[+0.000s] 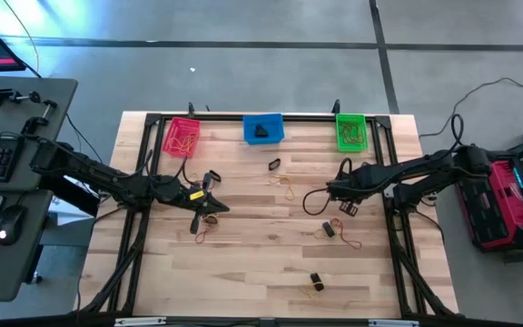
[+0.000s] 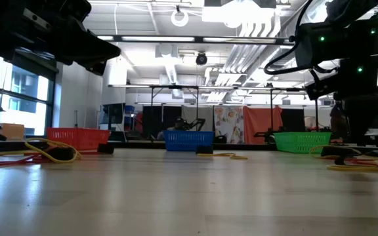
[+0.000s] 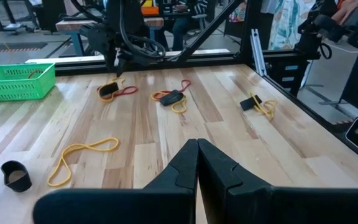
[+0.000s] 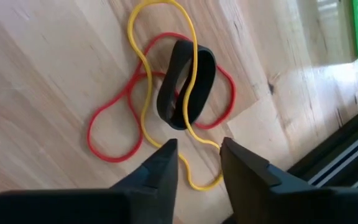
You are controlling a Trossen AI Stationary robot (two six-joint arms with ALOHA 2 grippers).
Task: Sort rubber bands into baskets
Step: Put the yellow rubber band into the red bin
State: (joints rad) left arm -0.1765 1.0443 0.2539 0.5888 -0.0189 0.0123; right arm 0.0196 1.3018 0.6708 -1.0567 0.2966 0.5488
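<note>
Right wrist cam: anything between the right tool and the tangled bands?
No. In the right wrist view, only bare wood and the yellow band separate the right tool from the black band; the yellow band loops back toward its fingers.

Red basket [image 1: 182, 136], blue basket [image 1: 263, 129], green basket [image 1: 351, 132] in a row; rubber bands [image 1: 288, 181] scattered.

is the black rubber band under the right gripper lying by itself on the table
No: in the right wrist view the black band lies tangled with a yellow band and a red band.

Under my right gripper [image 4: 197, 163]: yellow band over black band and red band [image 4: 114, 140]. Baskets red-pink [image 1: 182, 136], blue [image 1: 263, 128], green [image 1: 351, 132]; pale wood tabletop [image 1: 261, 263].
</note>
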